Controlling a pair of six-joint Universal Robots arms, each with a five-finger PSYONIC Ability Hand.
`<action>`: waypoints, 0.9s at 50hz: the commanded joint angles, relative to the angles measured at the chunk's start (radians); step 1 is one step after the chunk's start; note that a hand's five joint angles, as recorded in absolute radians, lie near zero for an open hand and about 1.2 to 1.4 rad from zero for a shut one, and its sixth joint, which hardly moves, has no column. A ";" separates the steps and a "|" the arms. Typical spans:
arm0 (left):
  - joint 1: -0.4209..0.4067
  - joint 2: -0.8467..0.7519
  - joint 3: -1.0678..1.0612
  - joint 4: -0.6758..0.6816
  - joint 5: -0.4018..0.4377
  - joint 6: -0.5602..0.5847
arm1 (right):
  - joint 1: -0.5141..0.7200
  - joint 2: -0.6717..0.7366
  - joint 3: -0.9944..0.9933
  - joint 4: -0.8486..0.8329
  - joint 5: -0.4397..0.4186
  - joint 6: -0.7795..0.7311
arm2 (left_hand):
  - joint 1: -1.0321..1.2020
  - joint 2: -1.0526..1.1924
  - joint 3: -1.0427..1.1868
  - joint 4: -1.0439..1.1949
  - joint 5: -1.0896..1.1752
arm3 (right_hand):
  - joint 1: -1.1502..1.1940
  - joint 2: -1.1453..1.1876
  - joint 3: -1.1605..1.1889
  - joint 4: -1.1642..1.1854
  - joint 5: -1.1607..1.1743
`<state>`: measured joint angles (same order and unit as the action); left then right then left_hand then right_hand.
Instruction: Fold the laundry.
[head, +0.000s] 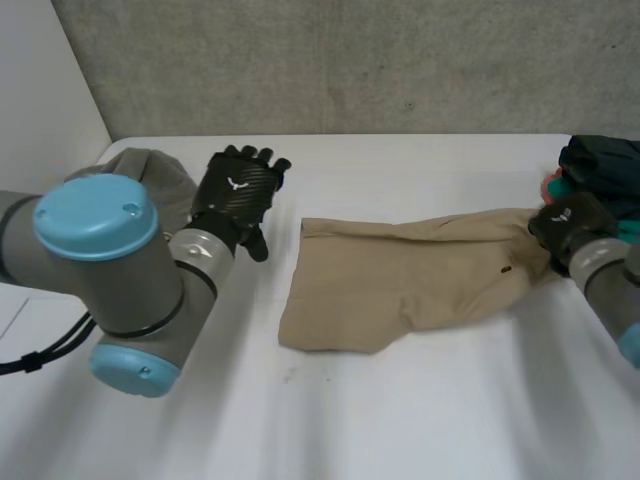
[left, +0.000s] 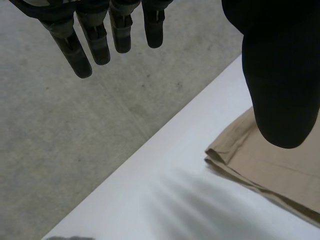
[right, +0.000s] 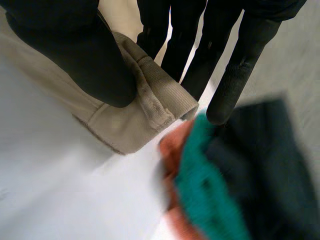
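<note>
The tan garment (head: 400, 280) lies in the middle of the white bench (head: 400, 420) with its right end lifted. The right robot hand (head: 568, 228) pinches its hemmed end between thumb and fingers, just beside a pile of dark, teal and orange clothes (head: 605, 165). The left robot hand (head: 238, 195) hovers apart from the garment, fingers straight, holding nothing.

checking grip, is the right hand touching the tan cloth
Touching. The right wrist view shows the right hand pinching the tan cloth between thumb and fingers.

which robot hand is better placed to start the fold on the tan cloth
Right, probably: the right robot hand pinches one end of the tan cloth beside the clothes pile; the left robot hand hovers open off its other end.
</note>
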<state>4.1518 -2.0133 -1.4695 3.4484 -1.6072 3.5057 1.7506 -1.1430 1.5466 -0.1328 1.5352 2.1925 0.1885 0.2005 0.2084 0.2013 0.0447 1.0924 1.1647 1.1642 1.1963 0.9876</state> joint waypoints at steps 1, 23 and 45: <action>0.037 0.093 -0.074 0.002 -0.008 -0.005 | 0.318 -0.001 -0.036 -0.169 -0.091 -0.062 | -0.014 -0.026 -0.034 -0.027 -0.045 | 0.304 0.232 0.232 0.200 0.234; 0.085 0.153 -0.040 0.012 -0.014 -0.042 | 0.488 -0.019 -0.048 -0.289 -0.349 0.421 | -0.014 -0.026 -0.034 -0.027 -0.045 | -0.918 -0.990 -0.990 -1.022 -0.988; -0.108 -0.373 0.474 -0.342 -0.045 -0.165 | 0.245 0.258 -0.388 0.265 -0.294 0.774 | 0.002 -0.011 -0.018 -0.011 -0.029 | -0.918 -0.990 -0.990 -1.022 -0.988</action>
<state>4.0485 -2.2474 -1.0917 3.2253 -1.6191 3.3362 1.9883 -1.0358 1.2650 0.0353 1.2398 3.0150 0.1885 0.2005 0.2084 0.2013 0.0447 0.2158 0.2047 0.2042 0.1969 0.0397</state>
